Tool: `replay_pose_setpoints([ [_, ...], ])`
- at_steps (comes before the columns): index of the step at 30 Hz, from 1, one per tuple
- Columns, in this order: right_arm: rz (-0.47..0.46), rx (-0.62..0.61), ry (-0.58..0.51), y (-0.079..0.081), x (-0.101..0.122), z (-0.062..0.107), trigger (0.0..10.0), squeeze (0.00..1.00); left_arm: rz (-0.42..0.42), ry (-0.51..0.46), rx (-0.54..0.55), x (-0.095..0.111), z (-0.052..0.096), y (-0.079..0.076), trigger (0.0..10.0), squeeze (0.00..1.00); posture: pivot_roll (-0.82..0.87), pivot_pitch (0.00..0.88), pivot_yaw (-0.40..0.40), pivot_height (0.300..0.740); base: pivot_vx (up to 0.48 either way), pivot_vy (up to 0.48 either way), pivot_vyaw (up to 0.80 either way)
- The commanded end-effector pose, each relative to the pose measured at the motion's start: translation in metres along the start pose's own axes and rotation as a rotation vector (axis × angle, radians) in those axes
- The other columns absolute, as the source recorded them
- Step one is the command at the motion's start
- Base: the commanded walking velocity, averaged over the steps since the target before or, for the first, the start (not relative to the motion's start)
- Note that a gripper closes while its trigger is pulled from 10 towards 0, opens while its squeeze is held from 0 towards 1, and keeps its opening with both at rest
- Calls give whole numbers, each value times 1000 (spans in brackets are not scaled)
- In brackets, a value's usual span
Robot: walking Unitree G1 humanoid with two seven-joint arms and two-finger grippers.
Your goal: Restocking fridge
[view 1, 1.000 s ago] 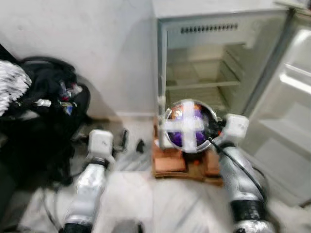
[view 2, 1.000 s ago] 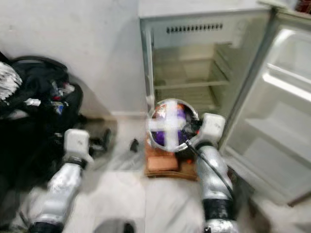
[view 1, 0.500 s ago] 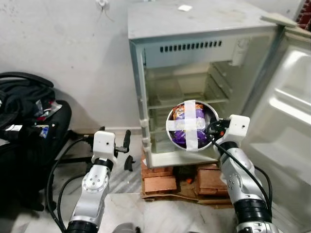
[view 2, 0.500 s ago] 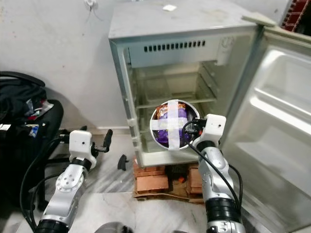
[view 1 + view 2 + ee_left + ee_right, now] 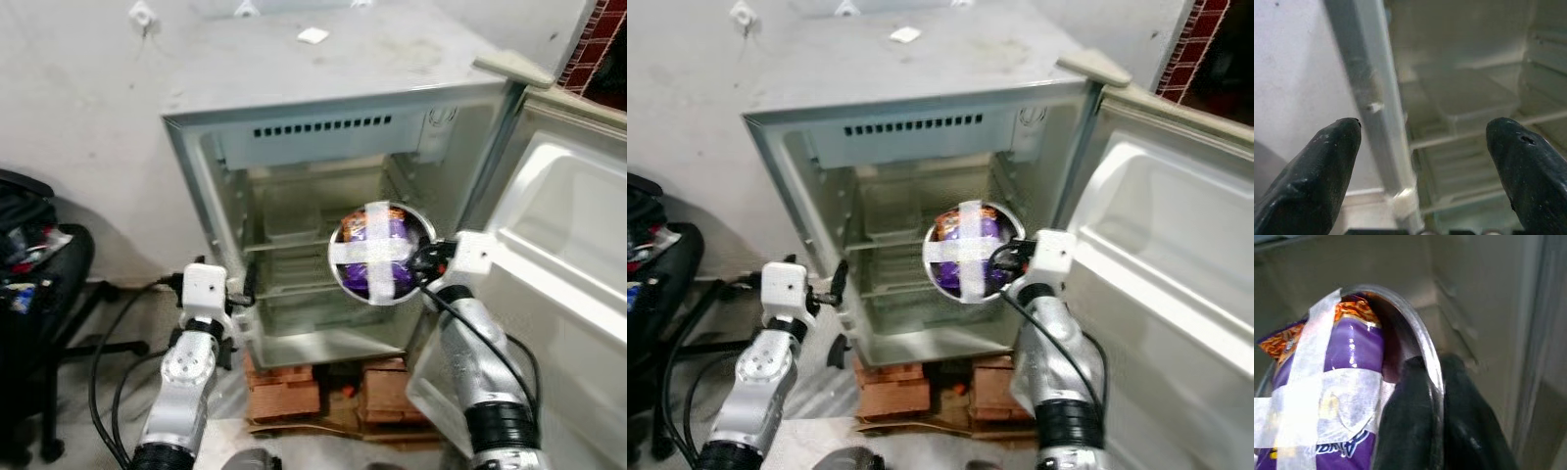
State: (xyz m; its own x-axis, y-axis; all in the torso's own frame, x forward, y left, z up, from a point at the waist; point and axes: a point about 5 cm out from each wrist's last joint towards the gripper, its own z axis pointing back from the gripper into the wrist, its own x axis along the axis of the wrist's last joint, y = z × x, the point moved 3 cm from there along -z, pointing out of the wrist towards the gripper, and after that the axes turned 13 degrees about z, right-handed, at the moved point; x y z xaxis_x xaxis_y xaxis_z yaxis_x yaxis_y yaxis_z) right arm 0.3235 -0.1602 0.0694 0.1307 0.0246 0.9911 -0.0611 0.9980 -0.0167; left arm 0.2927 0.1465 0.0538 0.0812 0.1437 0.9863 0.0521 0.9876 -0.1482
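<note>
The small grey fridge (image 5: 294, 88) stands open, its door (image 5: 568, 245) swung out to the right and its shelves (image 5: 284, 240) bare. A metal bowl (image 5: 380, 252) holding a purple snack packet (image 5: 1347, 367) under a cross of white tape hangs in front of the opening at middle-shelf height. My right gripper (image 5: 423, 262) is shut on the bowl's right rim (image 5: 1420, 338), one finger inside and one outside. My left gripper (image 5: 1425, 132) is open and holds nothing. It sits low beside the fridge's left front edge (image 5: 1371, 107).
The fridge rests on red bricks (image 5: 284, 397) on the floor. A black chair with bags (image 5: 39, 284) stands at the left against the white wall, and black cables (image 5: 113, 333) run along my left arm. The open door takes up the space at the right.
The camera has come closer and turned, so the fridge fills more of the picture. The bowl now sits nearer the opening, and my left gripper has come up to the fridge's left edge.
</note>
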Motion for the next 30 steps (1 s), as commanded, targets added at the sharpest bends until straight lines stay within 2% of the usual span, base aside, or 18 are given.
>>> replay_pose_setpoints([
  [1, -9, 22, -25, 2, 11, -7, 10000, 0, -9, 5, 22, -1, 1, 6, 10000, 0, -12, 0, 42, 740, 0, 0, 0],
  [4, -9, 31, -27, 3, 11, -7, 10000, 0, -9, 4, 26, -1, 1, 7, 10000, 0, -12, 0, 42, 740, 0, 0, 0],
  [12, -12, 35, -28, 5, 10, -7, 10000, 0, -12, 1, 36, 1, 1, 10, 10000, 0, -11, 0, 44, 740, 0, 0, 690],
  [23, -24, 56, -20, 8, 8, -7, 10000, 0, 3, 2, 42, 1, 0, 11, 10000, 0, -11, 0, 45, 740, 0, 0, 0],
  [30, -24, 57, -19, 8, 8, -6, 10000, 0, 6, 0, 39, 1, 0, 11, 10000, 0, -12, 0, 45, 740, 0, 286, 0],
])
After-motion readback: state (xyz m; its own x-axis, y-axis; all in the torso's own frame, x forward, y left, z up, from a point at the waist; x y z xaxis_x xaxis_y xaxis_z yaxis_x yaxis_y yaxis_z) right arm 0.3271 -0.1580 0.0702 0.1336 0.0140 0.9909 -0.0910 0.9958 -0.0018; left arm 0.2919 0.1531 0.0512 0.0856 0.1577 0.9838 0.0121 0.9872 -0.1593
